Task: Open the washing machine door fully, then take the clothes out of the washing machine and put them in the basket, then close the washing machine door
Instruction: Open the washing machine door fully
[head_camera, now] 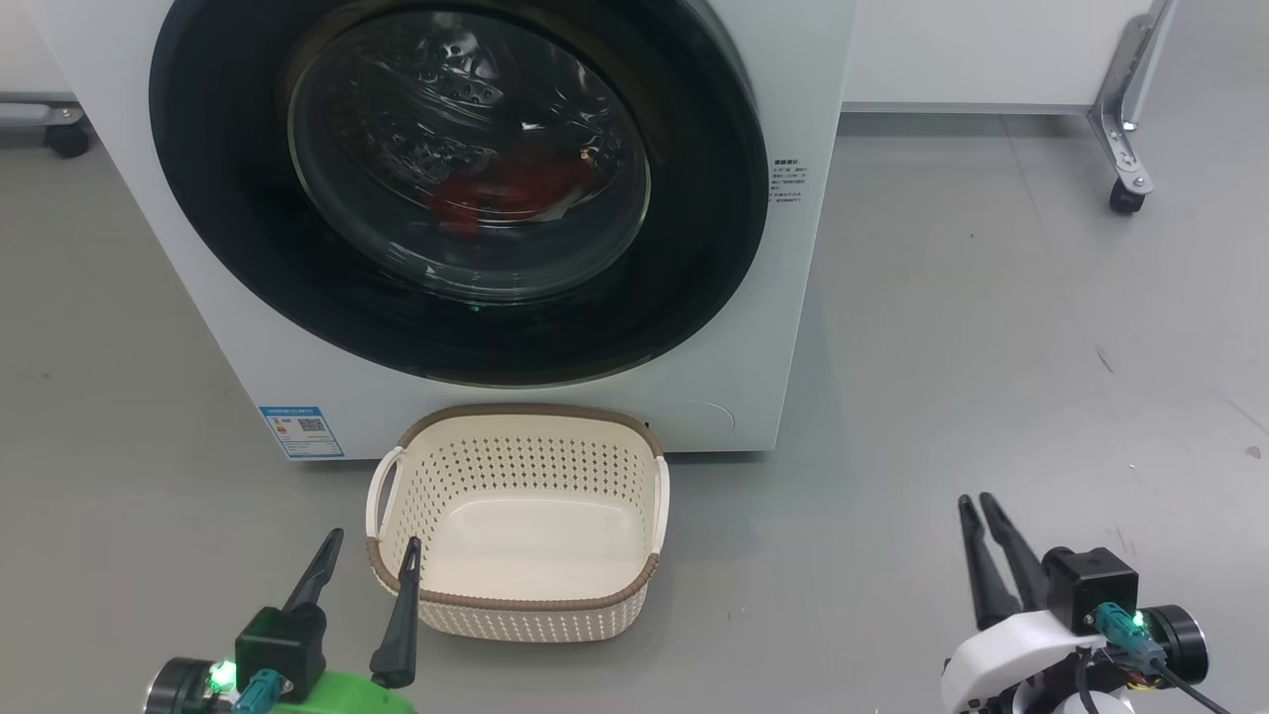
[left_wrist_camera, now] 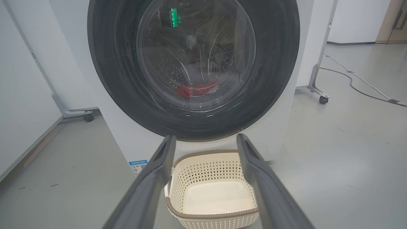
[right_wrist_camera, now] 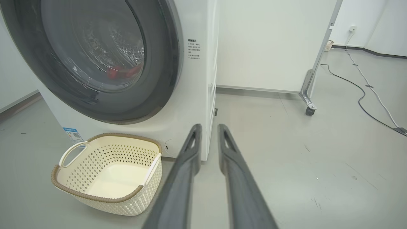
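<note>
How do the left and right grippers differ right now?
The left gripper has its fingers wide apart; the right gripper has them nearly together, with a narrow gap between. The left gripper sits by the near left corner of the basket; the right gripper is over bare floor, right of the washing machine. Both hold nothing and point toward the machine.

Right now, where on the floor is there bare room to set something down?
Grey floor right of the washing machine, out to the wheeled stand. Crowded: basket close before the machine, left gripper by it.
</note>
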Motion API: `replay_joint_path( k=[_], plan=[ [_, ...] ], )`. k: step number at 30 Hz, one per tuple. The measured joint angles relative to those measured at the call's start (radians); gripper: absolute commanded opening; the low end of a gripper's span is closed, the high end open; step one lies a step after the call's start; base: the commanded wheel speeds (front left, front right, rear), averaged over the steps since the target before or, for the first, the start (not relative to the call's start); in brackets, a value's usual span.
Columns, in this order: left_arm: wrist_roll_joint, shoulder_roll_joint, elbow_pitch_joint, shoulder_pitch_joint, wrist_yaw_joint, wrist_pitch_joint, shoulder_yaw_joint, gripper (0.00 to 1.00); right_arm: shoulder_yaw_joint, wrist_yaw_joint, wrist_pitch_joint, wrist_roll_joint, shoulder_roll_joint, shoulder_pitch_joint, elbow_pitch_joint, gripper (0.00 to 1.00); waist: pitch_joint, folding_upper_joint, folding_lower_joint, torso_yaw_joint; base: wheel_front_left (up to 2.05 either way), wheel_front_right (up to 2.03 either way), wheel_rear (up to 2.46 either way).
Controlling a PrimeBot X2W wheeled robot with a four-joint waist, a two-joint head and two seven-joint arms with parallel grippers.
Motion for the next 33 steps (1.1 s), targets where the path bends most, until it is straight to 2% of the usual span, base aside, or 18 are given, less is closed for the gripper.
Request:
replay_joint_path(
  k=[11,17,22,27,33],
  plan=[
    [0.002,0.0,0.001,0.0,0.0,0.0,0.0,1.0,-0.008,0.0,0.0,0.003,0.017,0.0,-0.014,0.0,0.006,0.0,0.0,0.0,0.0,0.0,0.0],
    [0.003,0.0,-0.011,-0.001,0.0,0.0,-0.001,1.0,-0.026,0.003,0.0,0.052,0.04,-0.001,-0.029,0.0,0.023,0.0,0.0,0.004,0.0,0.0,0.0],
    [0.008,0.0,-0.033,-0.016,0.002,0.0,-0.001,1.0,-0.091,0.034,-0.002,0.194,0.085,-0.023,-0.053,0.0,0.06,0.0,0.0,0.012,0.0,0.0,0.0],
    [0.009,0.0,-0.045,-0.039,0.002,0.0,-0.003,1.0,-0.142,0.061,-0.002,0.31,0.097,-0.055,-0.063,0.0,0.092,0.0,0.0,0.021,0.0,0.0,0.0],
    [0.017,0.0,-0.066,-0.069,-0.002,0.0,-0.009,1.0,-0.228,0.119,0.03,0.54,0.111,-0.105,-0.062,0.0,0.147,0.0,0.0,0.04,0.0,0.0,0.0]
  ],
)
